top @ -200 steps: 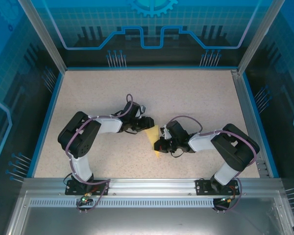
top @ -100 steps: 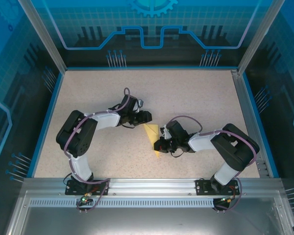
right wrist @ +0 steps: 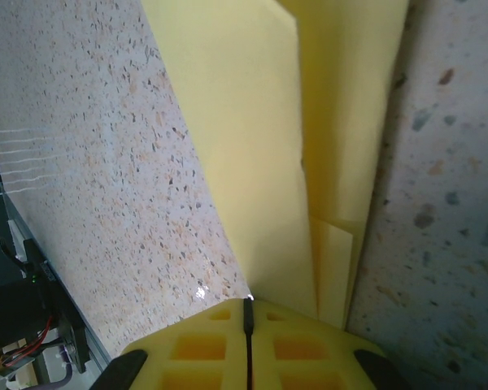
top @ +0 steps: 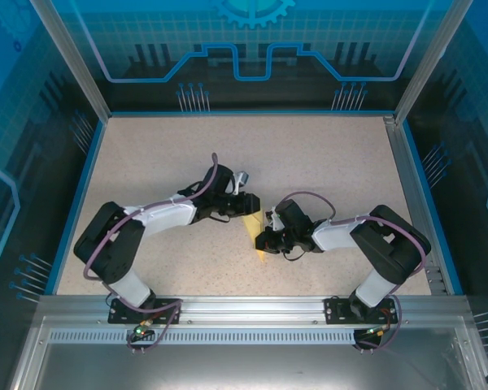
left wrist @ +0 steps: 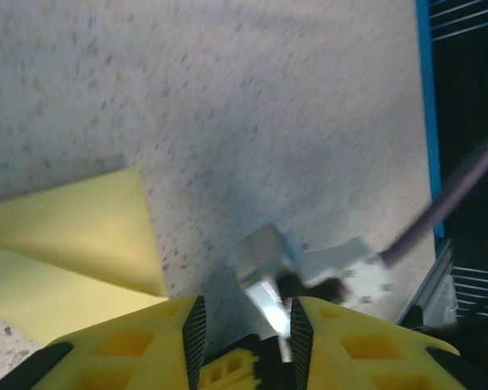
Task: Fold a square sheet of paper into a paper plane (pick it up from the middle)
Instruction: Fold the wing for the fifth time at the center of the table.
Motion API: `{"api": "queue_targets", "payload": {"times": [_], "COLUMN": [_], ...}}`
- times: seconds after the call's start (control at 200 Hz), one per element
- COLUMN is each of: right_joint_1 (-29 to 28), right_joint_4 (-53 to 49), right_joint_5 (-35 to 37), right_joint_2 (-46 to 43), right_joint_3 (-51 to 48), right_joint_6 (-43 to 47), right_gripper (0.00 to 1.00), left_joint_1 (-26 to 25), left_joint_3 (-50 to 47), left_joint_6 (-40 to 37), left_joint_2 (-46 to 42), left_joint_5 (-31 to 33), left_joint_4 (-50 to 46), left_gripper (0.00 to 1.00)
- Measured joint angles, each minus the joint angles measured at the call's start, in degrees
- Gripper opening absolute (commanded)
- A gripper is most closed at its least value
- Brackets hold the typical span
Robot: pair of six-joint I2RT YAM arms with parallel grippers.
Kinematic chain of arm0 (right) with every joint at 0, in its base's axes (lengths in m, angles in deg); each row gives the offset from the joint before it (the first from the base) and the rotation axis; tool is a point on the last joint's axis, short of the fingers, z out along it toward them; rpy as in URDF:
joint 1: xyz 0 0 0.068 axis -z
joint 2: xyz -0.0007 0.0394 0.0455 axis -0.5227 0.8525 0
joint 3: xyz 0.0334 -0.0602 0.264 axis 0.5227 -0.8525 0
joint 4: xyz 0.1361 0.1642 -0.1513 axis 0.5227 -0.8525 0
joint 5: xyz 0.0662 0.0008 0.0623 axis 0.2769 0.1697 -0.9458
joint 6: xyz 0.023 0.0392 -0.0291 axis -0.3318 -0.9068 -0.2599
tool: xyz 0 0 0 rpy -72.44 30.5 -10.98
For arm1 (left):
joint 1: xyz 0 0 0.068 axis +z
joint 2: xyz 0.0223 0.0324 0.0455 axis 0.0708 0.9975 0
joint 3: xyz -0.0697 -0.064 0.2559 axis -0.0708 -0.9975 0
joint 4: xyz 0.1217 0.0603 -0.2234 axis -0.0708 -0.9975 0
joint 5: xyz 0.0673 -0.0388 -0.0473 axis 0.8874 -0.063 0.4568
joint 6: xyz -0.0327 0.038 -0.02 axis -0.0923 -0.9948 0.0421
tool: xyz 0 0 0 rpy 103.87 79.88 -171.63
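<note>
The yellow sheet of paper (top: 250,221) lies on the table folded into a narrow, layered, pointed shape, between my two grippers. My right gripper (top: 262,240) rests on its lower part. In the right wrist view the paper (right wrist: 260,146) runs ahead of the right gripper (right wrist: 248,302), whose jaws are shut pad to pad with the layers passing under one finger. My left gripper (top: 248,205) hovers at the paper's upper end. In the left wrist view the left gripper (left wrist: 246,313) shows a gap with nothing in it, and the paper (left wrist: 73,236) lies off to its left.
The speckled table (top: 163,154) is walled by a blue rim (top: 77,203) and glass panels. Just beyond the left jaws sits the right arm's grey wrist fitting (left wrist: 309,264) with its purple cable (left wrist: 447,203). The two wrists are very close together.
The left arm has stretched out and its gripper has risen above the paper's upper end, with its jaws narrower. The right arm and the paper have stayed put.
</note>
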Motion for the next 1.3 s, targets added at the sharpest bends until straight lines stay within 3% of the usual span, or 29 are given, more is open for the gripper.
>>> {"api": "queue_targets", "payload": {"times": [0.375, 0.72, 1.065, 1.3], "right_joint_1": [0.0, 0.0, 0.0, 0.0], "right_joint_4": [-1.0, -6.0, -3.0, -5.2], "right_joint_5": [0.1, 0.3, 0.2, 0.7], "right_joint_2": [-1.1, -6.2, 1.9, 2.8], "right_joint_3": [-0.4, 1.6, 5.6, 5.6], "right_joint_6": [-0.2, -0.2, -1.7, -0.6], "right_gripper": [0.08, 0.11, 0.11, 0.11], "left_joint_1": [0.0, 0.0, 0.0, 0.0], "left_joint_3": [-0.8, 0.0, 0.0, 0.0], "left_joint_6": [0.9, 0.9, 0.9, 0.9], "left_joint_2": [9.4, 10.0, 10.0, 10.0], "left_joint_5": [3.1, 3.4, 3.4, 3.5], "left_joint_4": [2.0, 2.0, 2.0, 1.9], "left_gripper": [0.35, 0.35, 0.35, 0.34]}}
